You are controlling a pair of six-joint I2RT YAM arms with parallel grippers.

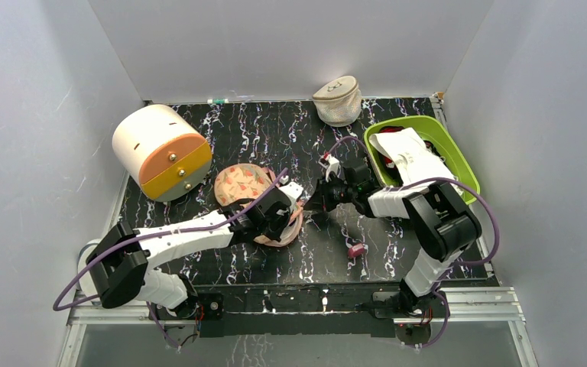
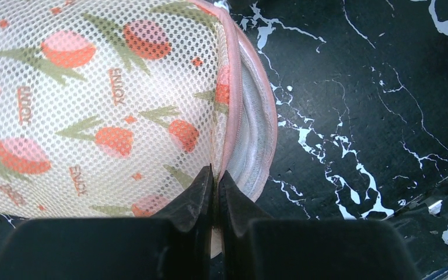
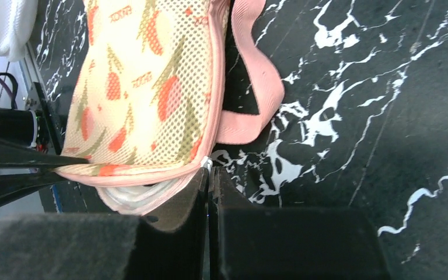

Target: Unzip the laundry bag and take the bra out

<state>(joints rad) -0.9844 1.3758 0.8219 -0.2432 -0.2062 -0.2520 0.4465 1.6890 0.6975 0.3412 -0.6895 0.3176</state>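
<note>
Pink trim is pinched between the closed fingers of the left hand (image 2: 214, 175), which is clamped on the rim of the laundry bag (image 2: 93, 105). The peach printed panel is spread ahead of and to the left of those fingertips, so the bag's long axis is judged to run away from this hand rather than across it. Just right of the fingertips the rim is seen gaping, and a white padded layer (image 2: 255, 137) is exposed in the gap; whether it is the bra or the bag's own lining cannot be told. The right hand (image 3: 209, 175) is likewise closed on the same rim, where a small pale piece (image 3: 208, 165), perhaps the zip's puller, is met by its fingertips. Both hands are thus touching the bag, close together at one end, and the coming pull is judged to have to follow the curved rim away from the left hand's anchor. A pink strap loop (image 3: 251, 87) lies ahead of the right hand beside the seam and could be snagged. Farther out on the black marbled desk (image 2: 356, 87), a small red piece (image 1: 357, 249) is seen on the near side of the right hand, a green bin (image 1: 452, 149) to its right, a beige domed pouch (image 1: 338, 99) well beyond it, and a white and orange drum (image 1: 160, 153) beyond the left hand.
</note>
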